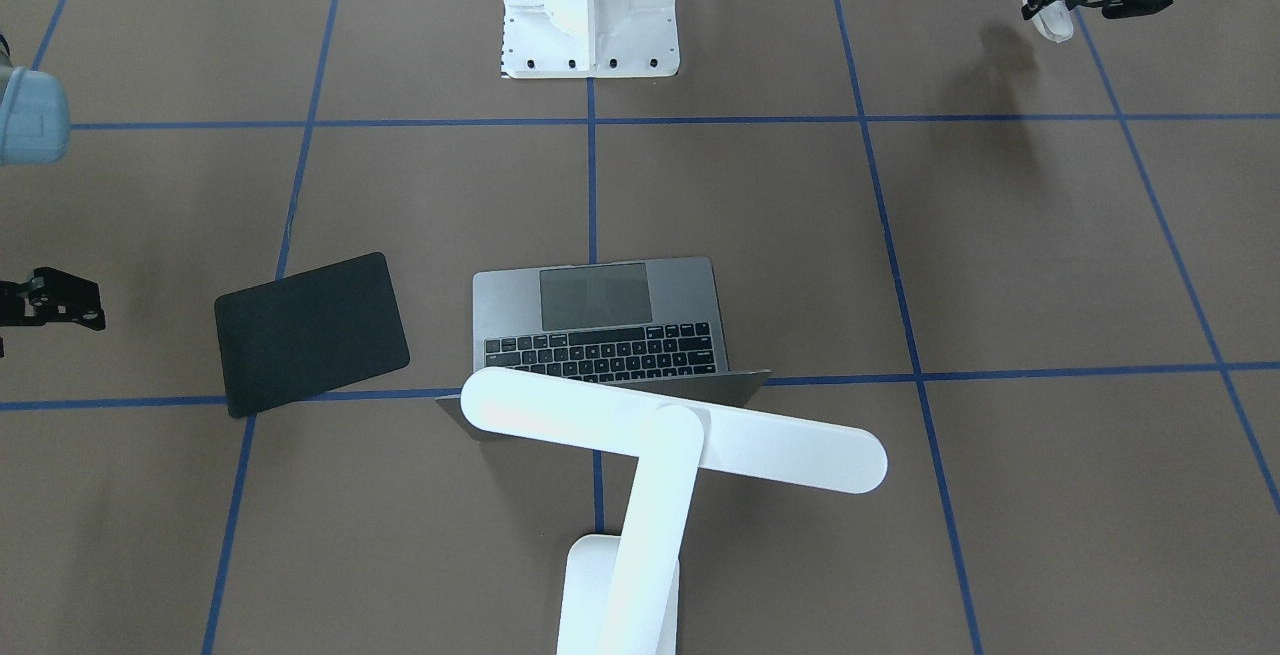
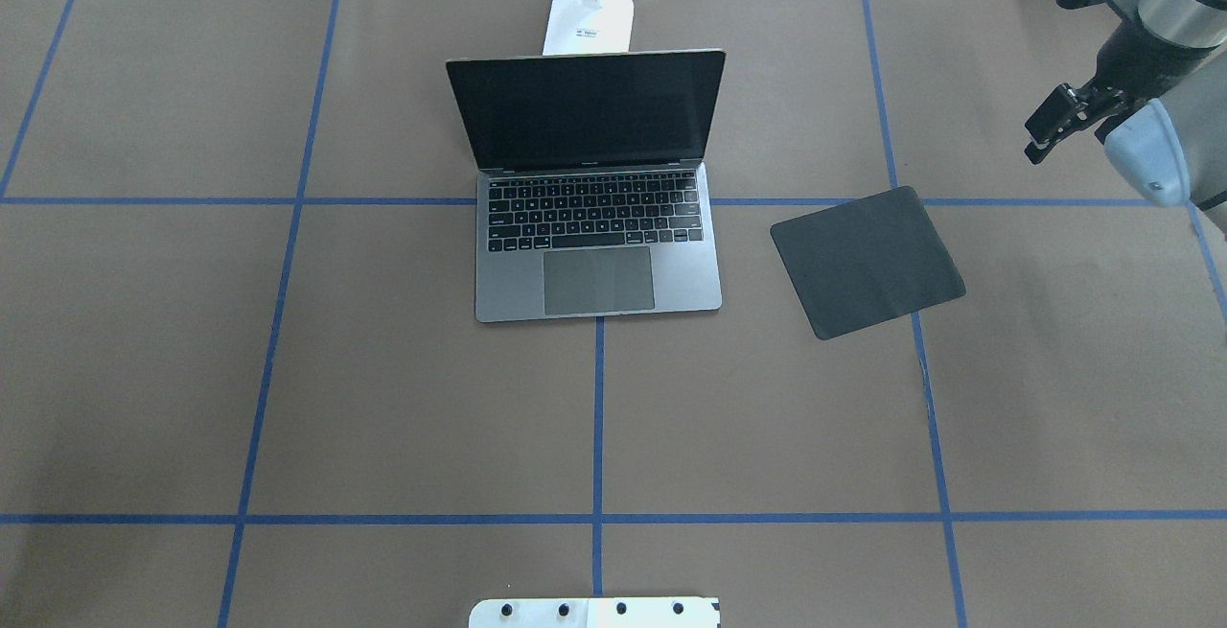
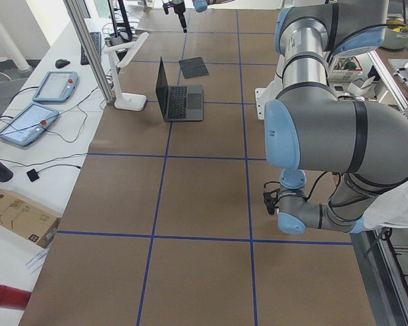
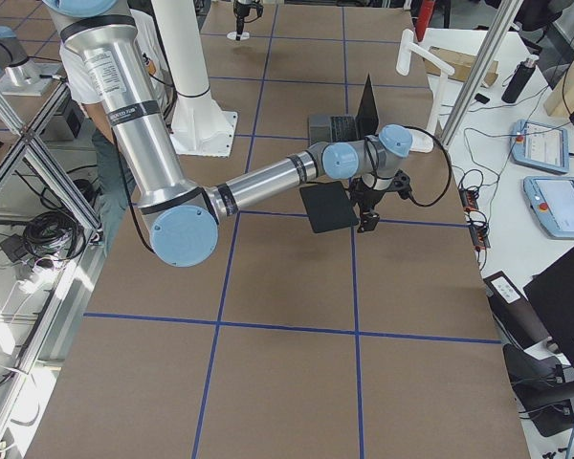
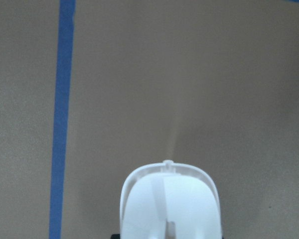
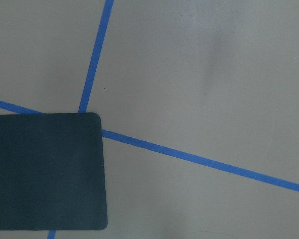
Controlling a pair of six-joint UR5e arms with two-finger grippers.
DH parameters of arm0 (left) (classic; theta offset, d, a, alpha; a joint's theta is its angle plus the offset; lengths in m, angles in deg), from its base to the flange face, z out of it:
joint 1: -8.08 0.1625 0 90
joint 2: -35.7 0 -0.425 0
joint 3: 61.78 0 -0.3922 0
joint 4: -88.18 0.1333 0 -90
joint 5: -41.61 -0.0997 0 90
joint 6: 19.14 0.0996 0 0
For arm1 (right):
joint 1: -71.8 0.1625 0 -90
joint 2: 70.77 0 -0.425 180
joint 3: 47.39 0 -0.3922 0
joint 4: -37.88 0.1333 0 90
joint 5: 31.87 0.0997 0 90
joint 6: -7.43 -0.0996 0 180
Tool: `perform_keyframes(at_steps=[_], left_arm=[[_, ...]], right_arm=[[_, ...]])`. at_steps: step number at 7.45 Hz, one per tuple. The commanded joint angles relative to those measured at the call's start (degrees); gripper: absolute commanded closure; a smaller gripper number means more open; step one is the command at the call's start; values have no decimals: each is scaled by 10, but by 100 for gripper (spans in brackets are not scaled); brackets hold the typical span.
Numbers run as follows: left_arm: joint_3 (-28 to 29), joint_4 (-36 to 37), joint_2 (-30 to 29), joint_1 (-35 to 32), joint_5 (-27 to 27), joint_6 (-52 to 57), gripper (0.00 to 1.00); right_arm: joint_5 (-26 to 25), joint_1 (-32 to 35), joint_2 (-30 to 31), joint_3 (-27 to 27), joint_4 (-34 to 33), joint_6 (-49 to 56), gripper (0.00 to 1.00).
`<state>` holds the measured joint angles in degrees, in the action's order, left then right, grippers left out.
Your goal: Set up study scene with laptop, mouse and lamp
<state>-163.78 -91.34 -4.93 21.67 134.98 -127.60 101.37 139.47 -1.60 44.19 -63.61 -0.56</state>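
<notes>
The laptop [image 1: 600, 320] stands open at the table's middle, screen up; it also shows in the overhead view [image 2: 594, 264]. The lamp [image 1: 680, 430] stands behind it, its bar head over the lid and its base [image 2: 590, 24] at the far edge. My left gripper [image 1: 1045, 3] is shut on the white mouse [image 1: 1050, 25] and holds it above the table, far on my left near my base. The mouse fills the bottom of the left wrist view [image 5: 169, 204]. My right gripper [image 2: 1045, 129] hangs open and empty beyond the black mat's far right corner.
A flat black mat [image 2: 868, 262] lies askew to the right of the laptop; its corner shows in the right wrist view [image 6: 45, 169]. The white robot pedestal [image 1: 590, 5] is bolted at the near edge. Blue tape lines cross the brown table.
</notes>
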Motion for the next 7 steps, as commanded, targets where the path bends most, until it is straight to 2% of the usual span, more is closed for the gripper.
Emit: perform_keyframes(at_steps=[1, 3, 4, 7], left_arm=[[-43, 1, -2, -35, 1, 51, 82], [-70, 34, -49, -124, 41, 139, 82], [-70, 77, -102, -154, 48, 170, 82], [-107, 221, -203, -312, 162, 245, 82]], right_arm=[[0, -5, 0, -3, 0, 0, 1], [0, -11, -3, -14, 2, -1, 1], [1, -15, -3, -24, 23, -16, 1], [3, -20, -4, -47, 52, -32, 1]])
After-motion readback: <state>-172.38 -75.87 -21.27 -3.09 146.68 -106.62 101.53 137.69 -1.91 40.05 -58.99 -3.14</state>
